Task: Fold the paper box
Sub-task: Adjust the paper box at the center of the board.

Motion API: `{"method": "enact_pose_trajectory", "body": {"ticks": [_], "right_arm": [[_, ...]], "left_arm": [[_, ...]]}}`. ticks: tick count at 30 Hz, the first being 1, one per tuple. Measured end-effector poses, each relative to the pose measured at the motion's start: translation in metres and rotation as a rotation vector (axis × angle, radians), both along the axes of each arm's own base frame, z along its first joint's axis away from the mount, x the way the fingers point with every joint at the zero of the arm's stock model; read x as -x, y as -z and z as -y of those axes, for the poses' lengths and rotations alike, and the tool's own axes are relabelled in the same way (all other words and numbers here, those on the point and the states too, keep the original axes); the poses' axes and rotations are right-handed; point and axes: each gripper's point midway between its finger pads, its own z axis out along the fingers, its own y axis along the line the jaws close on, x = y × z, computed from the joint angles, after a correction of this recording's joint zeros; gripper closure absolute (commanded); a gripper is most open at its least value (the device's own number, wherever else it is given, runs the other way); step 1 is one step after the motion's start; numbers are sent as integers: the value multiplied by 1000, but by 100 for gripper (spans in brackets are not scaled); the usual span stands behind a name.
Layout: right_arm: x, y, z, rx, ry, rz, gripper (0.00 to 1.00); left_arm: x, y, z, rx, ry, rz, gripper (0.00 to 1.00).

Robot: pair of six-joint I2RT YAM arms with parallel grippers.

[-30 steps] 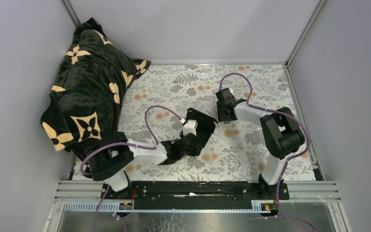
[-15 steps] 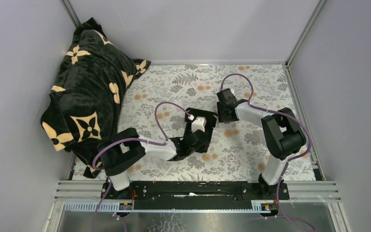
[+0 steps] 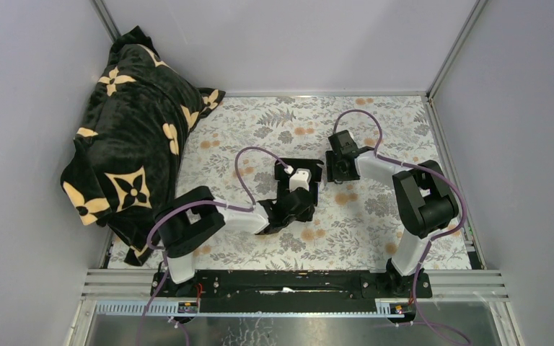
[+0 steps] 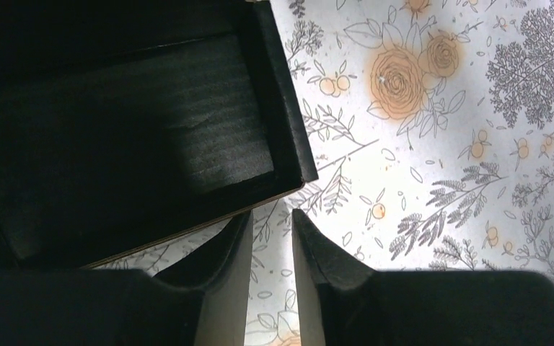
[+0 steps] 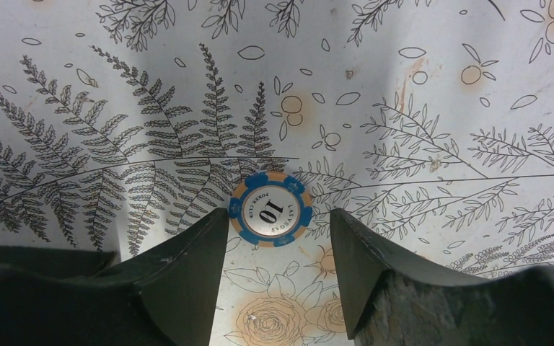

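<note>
The paper box point(image 4: 122, 130) is matte black card with raised side walls and an open inside. In the left wrist view it fills the upper left. In the top view the paper box point(image 3: 313, 171) lies mid-table, partly under my left arm. My left gripper point(image 4: 270, 216) is just below the box's near corner, its fingers a narrow gap apart with only tablecloth between them. My left gripper point(image 3: 301, 189) is low beside the box. My right gripper point(image 3: 334, 174) stands open just right of the box, pointing down at the cloth.
A blue and white poker chip point(image 5: 272, 209) marked 10 lies flat on the floral tablecloth point(image 3: 260, 130) just beyond my right gripper point(image 5: 280, 214). A black plush blanket point(image 3: 130, 137) with cream flowers is heaped at the far left. Grey walls enclose the table.
My left arm has reached further right and forward over the box, which now looks more compact. My right gripper has shifted slightly right and its jaws have widened.
</note>
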Motion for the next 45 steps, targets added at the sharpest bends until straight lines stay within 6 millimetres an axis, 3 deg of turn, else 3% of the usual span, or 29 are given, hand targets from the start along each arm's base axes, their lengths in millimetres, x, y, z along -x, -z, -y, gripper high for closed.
{"method": "enact_pose_trajectory", "body": {"ticks": [6,12,22,30,45], "right_arm": [[0,0,0,-8,-1,-4,38],[0,0,0,-8,-1,-4,36],[0,0,0,-9,0,-5,34],[1,1,-6,-42,-15,-15,34],[2,2,-9,-50,-20,-25,38]], "left_arm": [[-11,0,4,-2,-7,10,67],[-11,-3,1,0,-8,11,64],[1,-47,-16,82,-7,50,63],[9,-70,-28,127,-10,73,62],[18,-83,-47,140,-22,86,61]]}}
